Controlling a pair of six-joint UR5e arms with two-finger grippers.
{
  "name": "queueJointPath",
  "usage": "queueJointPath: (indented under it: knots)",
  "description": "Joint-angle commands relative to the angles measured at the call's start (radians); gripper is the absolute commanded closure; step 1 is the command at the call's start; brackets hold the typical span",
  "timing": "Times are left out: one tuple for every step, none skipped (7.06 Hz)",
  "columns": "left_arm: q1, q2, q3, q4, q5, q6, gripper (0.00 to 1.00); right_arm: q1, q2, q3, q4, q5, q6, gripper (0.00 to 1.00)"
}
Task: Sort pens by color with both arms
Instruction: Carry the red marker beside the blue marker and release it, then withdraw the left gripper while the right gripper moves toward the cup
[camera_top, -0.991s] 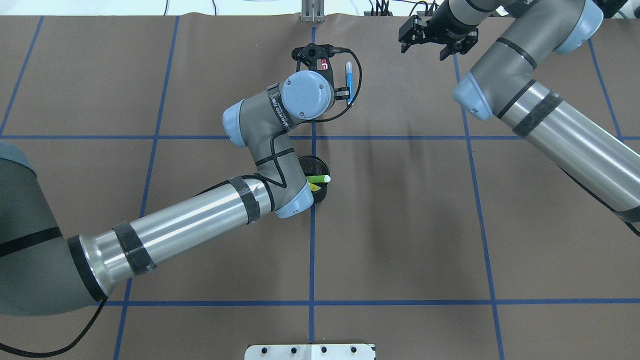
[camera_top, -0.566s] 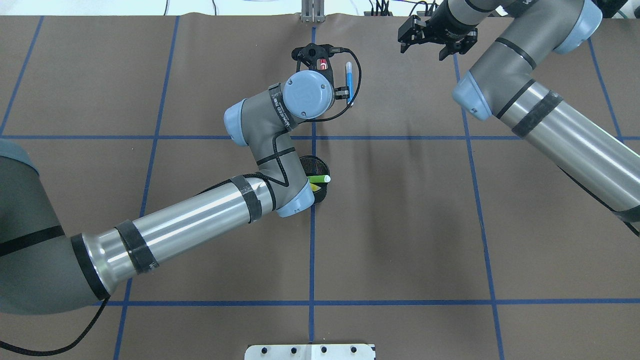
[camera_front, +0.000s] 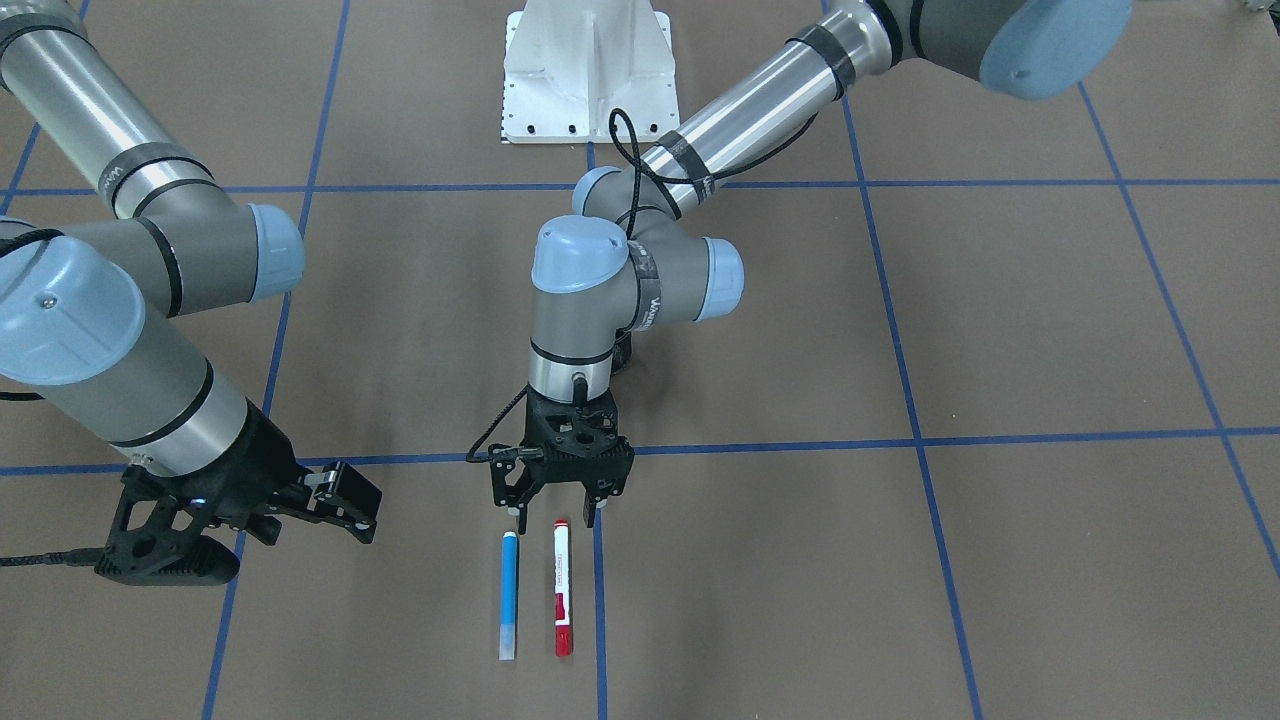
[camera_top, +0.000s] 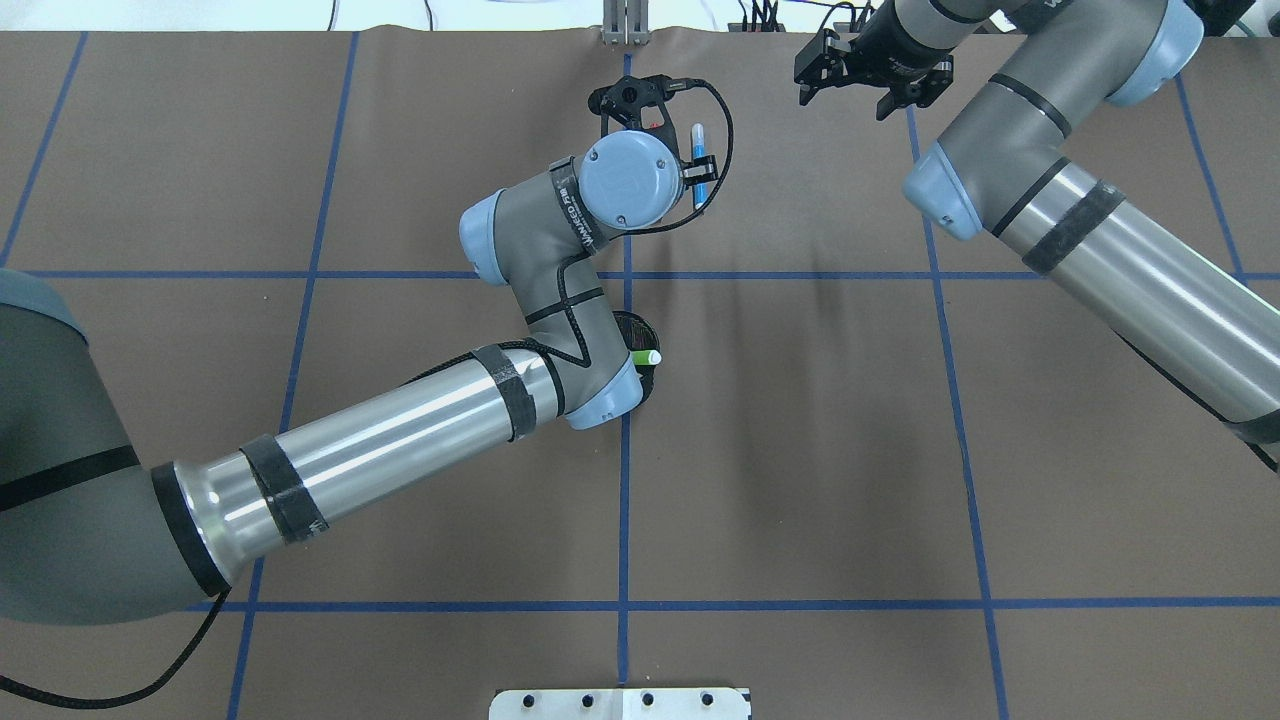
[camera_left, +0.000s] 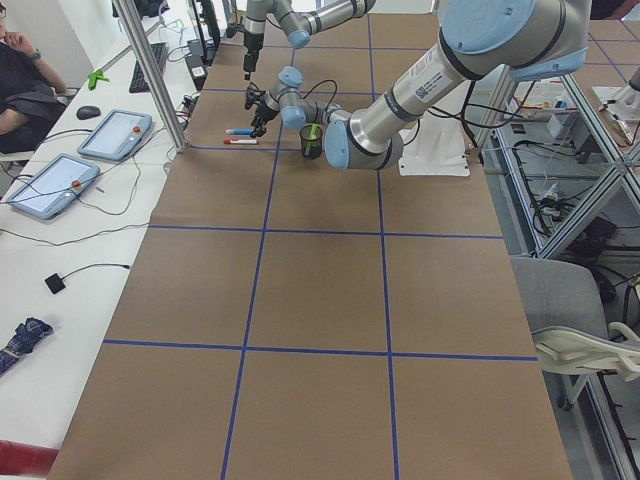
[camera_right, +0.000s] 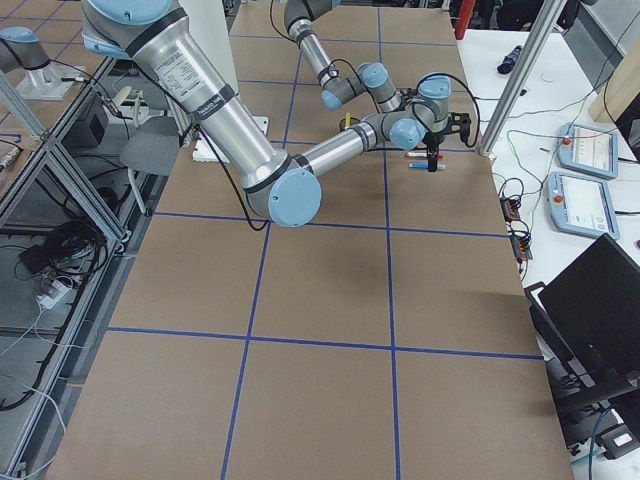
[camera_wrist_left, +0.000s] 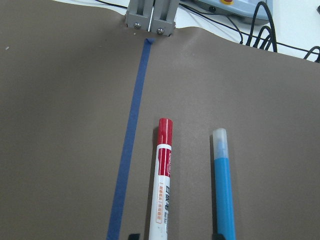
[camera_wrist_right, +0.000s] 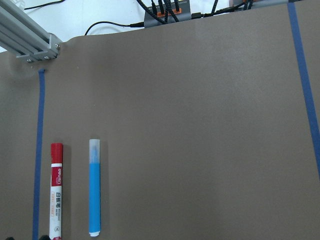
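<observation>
On the white marker (camera_wrist_right: 55, 192) I read "deli" on its barrel's red band, the characters below too small; white lettering on the band (camera_top: 572, 205) of my left arm (camera_top: 380, 440) is illegible.

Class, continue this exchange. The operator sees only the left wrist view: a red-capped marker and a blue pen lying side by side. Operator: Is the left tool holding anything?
Observer: No, the left tool is open and empty, at the robot-side ends of the marker and blue pen.
Operator: Any other pens?
Observer: A green pen sticks out of the cup, nearer the robot.
Operator: And the right tool?
Observer: The right tool is open and empty, apart from both pens.
</observation>
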Motion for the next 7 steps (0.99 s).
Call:
queueJointPath:
  knots:
    - [-0.063,0.002,-0.025,0.006,-0.081,0.012,0.0,0.0,0.007,0.005,0.0,0.0,0.001,0.0]
    - [-0.13,0.018,-0.072,0.026,-0.188,0.067,0.0,0.0,0.021,0.012,-0.002,0.021,0.004,0.0]
    - [-0.178,0.082,-0.167,0.085,-0.275,0.1,0.0,-0.011,0.027,0.037,-0.006,0.075,0.004,0.0]
    - [-0.227,0.151,-0.251,0.13,-0.37,0.146,0.0,-0.035,0.02,0.09,-0.026,0.118,0.015,0.0]
    - [-0.265,0.197,-0.296,0.136,-0.45,0.178,0.0,-0.067,0.009,0.144,-0.072,0.115,0.016,0.0]
    - [-0.296,0.253,-0.351,0.137,-0.506,0.184,0.0,-0.109,0.026,0.214,-0.227,0.123,0.015,0.0]
    - [-0.342,0.304,-0.385,0.135,-0.602,0.192,0.0,-0.153,0.039,0.294,-0.355,0.123,0.007,0.0]
